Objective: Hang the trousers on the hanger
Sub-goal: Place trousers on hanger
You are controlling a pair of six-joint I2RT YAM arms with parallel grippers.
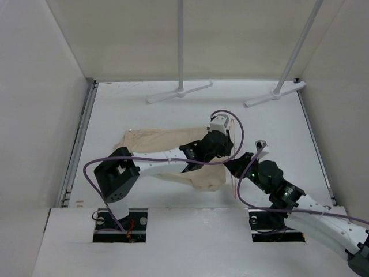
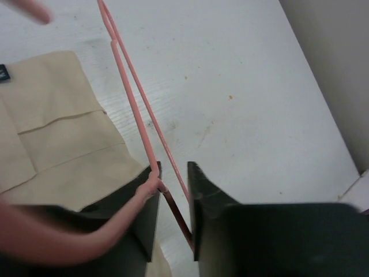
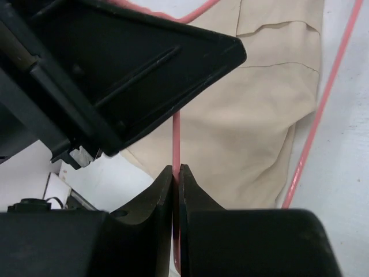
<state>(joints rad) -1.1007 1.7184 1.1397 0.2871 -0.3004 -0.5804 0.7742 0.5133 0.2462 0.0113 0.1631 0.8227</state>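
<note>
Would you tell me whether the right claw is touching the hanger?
Touching. The right wrist view shows the right claw shut on the hanger, with both fingertips pressed against its pink rod and no gap between them.

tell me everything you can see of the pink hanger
The hanger is a slim, smooth pink rod frame, possibly coated wire or plastic. Only stretches show. Two long rods run close together between the left arm's fingers, which stand either side with a gap. The right arm's fingers are pressed shut on another stretch, and one more rod slants past the edge of the beige trousers over the white table. The hook is too blurred to confirm.
</note>
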